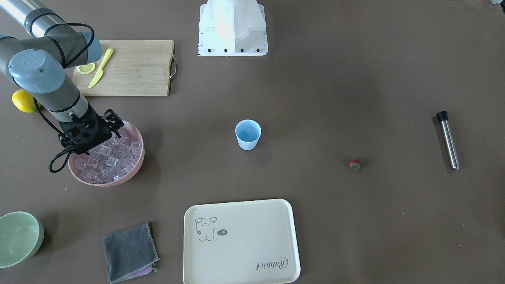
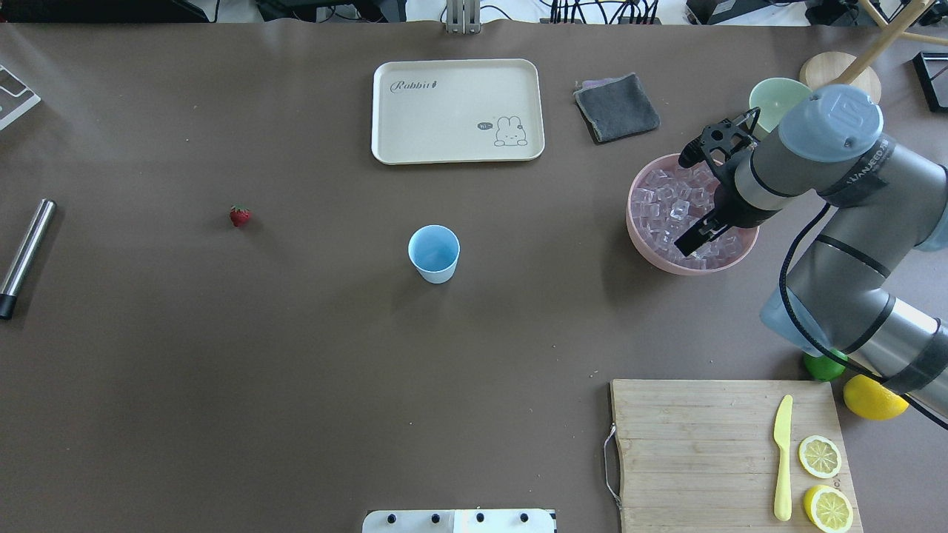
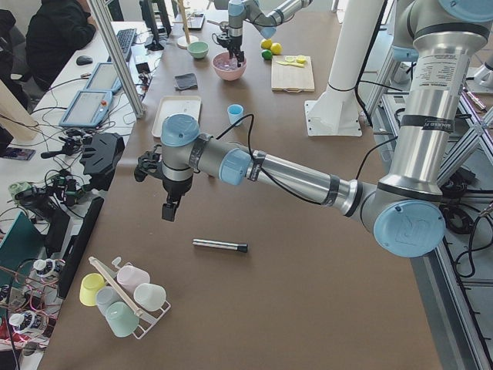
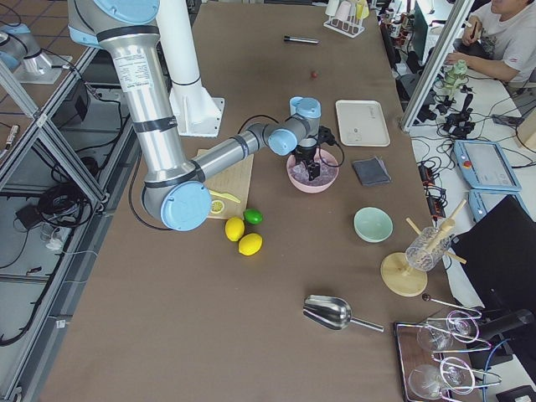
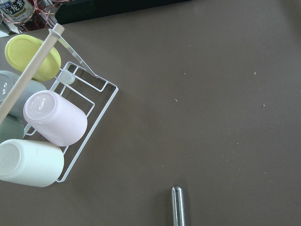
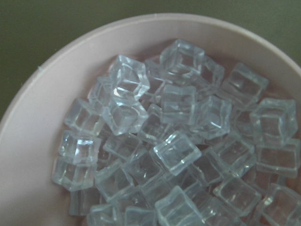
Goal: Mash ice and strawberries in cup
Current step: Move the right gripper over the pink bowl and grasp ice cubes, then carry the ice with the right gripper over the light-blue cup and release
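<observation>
The light-blue cup (image 1: 248, 135) (image 2: 434, 253) stands upright at the table's middle, and nothing shows inside it. The strawberry (image 1: 354, 165) (image 2: 239, 215) lies alone on the table towards the robot's left. Several ice cubes (image 2: 678, 211) (image 6: 164, 141) fill the pink bowl (image 2: 652, 255) (image 1: 130, 177). My right gripper (image 2: 692, 240) hangs low over the ice, and it is open. My left gripper (image 3: 168, 212) shows only in the exterior left view, above bare table near the steel muddler (image 3: 220, 246); it is open.
The steel muddler (image 1: 448, 140) (image 2: 26, 255) lies at the far left end. A cream tray (image 2: 385, 111), a grey cloth (image 2: 616, 107) and a pale green bowl (image 2: 770, 100) lie on the far side. A cutting board (image 2: 696, 444) holds a knife and lemon halves. A cup rack (image 5: 94, 117) shows in the left wrist view.
</observation>
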You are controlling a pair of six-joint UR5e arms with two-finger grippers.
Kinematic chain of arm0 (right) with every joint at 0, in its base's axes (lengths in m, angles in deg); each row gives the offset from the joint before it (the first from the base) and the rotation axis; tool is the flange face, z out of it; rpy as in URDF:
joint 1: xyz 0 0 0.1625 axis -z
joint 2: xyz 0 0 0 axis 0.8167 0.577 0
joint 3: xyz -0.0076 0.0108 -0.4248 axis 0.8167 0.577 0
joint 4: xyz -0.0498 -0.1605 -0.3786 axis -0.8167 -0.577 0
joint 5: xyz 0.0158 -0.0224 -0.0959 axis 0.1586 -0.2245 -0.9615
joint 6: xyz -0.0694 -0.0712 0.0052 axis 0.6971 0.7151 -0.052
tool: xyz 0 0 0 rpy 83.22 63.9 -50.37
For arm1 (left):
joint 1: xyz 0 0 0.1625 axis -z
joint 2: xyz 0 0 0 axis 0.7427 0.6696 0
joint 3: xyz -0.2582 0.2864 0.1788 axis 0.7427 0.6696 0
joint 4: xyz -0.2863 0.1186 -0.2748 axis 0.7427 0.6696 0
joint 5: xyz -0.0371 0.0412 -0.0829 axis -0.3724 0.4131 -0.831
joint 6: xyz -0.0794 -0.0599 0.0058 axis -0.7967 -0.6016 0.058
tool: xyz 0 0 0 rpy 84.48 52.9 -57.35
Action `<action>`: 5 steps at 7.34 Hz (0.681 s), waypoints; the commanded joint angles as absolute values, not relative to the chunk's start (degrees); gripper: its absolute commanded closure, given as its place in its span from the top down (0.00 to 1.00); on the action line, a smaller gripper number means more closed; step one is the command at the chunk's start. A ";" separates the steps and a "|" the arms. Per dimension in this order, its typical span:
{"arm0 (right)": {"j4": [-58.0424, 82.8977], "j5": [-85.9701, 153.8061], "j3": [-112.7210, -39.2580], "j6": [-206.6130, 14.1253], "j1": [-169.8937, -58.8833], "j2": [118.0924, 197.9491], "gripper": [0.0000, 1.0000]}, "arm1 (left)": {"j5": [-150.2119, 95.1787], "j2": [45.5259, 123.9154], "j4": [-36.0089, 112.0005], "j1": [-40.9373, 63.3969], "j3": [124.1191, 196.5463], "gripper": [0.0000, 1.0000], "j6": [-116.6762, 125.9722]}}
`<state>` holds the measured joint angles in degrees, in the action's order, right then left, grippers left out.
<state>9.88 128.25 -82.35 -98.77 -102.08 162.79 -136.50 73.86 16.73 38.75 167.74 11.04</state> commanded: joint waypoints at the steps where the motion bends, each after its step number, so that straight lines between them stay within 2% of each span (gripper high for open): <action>1: 9.81 128.14 -82.66 -98.64 -102.04 163.10 0.80 | -136.50 73.65 16.73 38.70 167.80 0.98 11.03; 3: 9.81 128.14 -83.01 -98.64 -102.13 163.10 0.66 | -136.50 73.30 16.73 38.78 168.15 0.98 11.03; 5: 9.81 128.32 -83.10 -98.64 -102.13 163.01 0.46 | -136.50 73.30 16.73 38.69 167.89 0.98 11.12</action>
<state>9.82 128.18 -83.04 -98.64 -102.12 163.08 -136.50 73.34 16.73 38.73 167.94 11.06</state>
